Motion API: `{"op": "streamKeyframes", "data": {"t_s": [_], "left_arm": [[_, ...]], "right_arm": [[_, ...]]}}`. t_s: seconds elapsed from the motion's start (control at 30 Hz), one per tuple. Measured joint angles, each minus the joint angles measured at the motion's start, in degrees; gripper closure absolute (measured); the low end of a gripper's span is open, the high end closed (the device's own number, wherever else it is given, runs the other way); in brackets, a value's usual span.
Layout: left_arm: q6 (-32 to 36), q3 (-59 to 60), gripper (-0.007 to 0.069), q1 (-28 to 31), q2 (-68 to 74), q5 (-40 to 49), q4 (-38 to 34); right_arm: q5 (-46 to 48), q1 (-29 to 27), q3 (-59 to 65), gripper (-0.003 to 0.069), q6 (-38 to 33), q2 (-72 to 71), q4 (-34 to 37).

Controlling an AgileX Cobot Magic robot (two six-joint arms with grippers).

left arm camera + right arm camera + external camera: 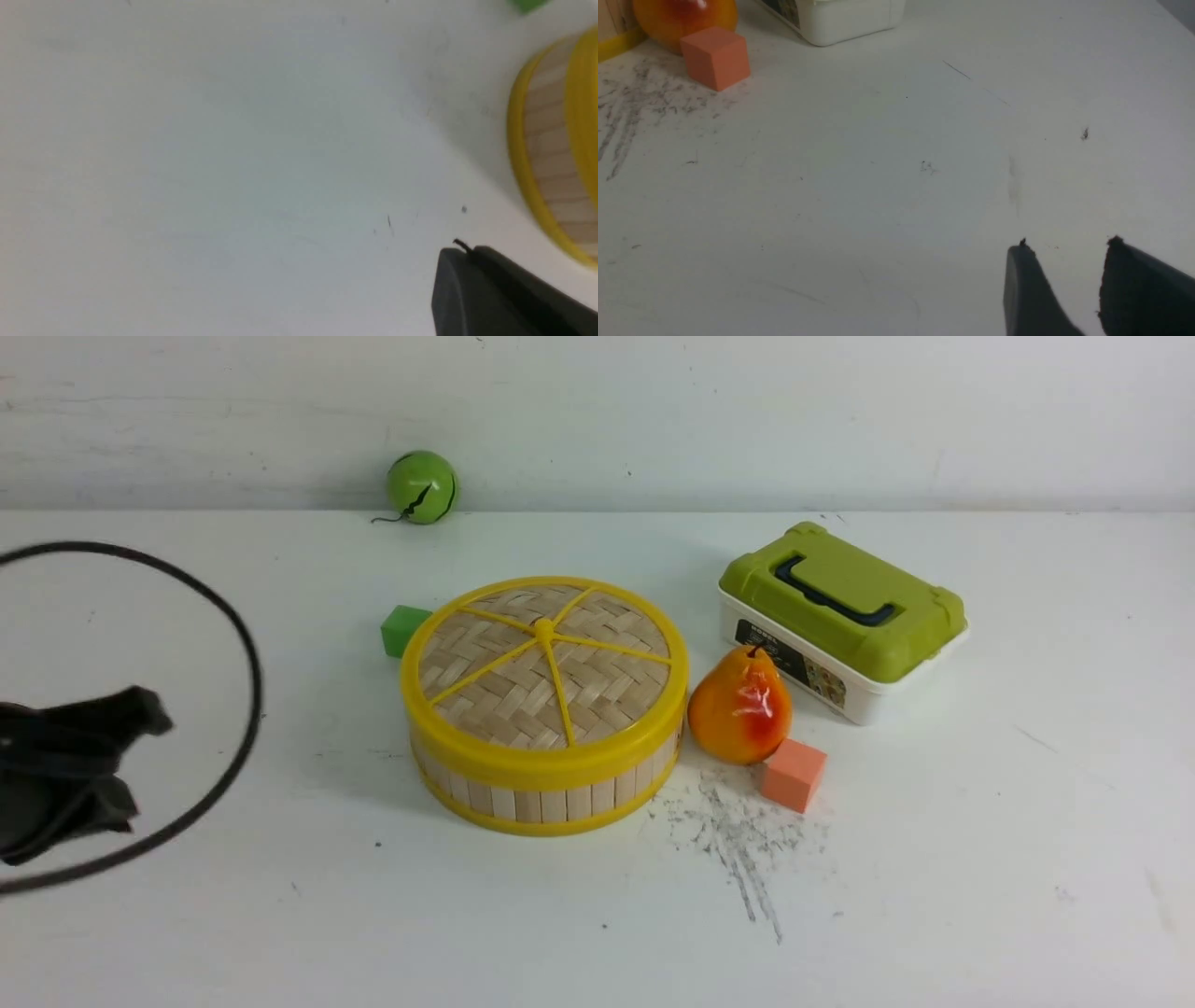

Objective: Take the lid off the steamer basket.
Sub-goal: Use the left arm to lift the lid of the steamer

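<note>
The lid (544, 658), woven tan bamboo with a yellow rim, spokes and centre knob, sits closed on the steamer basket (551, 798) at the table's middle. The basket's slat wall also shows in the left wrist view (551, 154). My left gripper (154, 717) hangs low at the far left, well apart from the basket; in its wrist view (467, 252) the fingers lie together, shut and empty. My right gripper (1066, 245) is open and empty over bare table, to the right of the basket and not in the front view.
A pear (741, 705) and an orange cube (793, 775) stand close against the basket's right side. A white box with a green lid (845, 616) is behind them. A green cube (402, 629) touches the basket's far left. A green ball (422, 486) lies by the wall. A black cable (245, 644) loops at the left.
</note>
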Motion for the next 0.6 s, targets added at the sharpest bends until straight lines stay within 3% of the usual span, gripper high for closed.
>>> {"op": "streamKeyframes", "data": {"t_s": [0.1, 0.17, 0.2, 0.3, 0.43, 0.6], "left_arm": [[14.2, -6.5, 0.0637, 0.0, 9.0, 8.6, -11.9], [20.2, -9.1, 0.0637, 0.0, 12.0, 12.0, -17.5], [28.1, -12.7, 0.0637, -0.5, 15.6, 16.4, -25.5], [34.9, -18.6, 0.0637, -3.2, 19.6, 19.7, -32.7], [35.7, -28.4, 0.0637, -10.3, 23.3, 20.1, -31.6], [32.0, -43.5, 0.0637, -19.1, 29.2, 21.5, -18.5]], "right_arm": [[0.0, 0.0, 0.0, 0.0419, 0.0, 0.0, 0.0], [0.0, 0.0, 0.0, 0.0419, 0.0, 0.0, 0.0], [0.0, 0.0, 0.0, 0.0419, 0.0, 0.0, 0.0], [0.0, 0.0, 0.0, 0.0419, 0.0, 0.0, 0.0], [0.0, 0.0, 0.0, 0.0419, 0.0, 0.0, 0.0], [0.0, 0.0, 0.0, 0.0419, 0.0, 0.0, 0.0]]}}
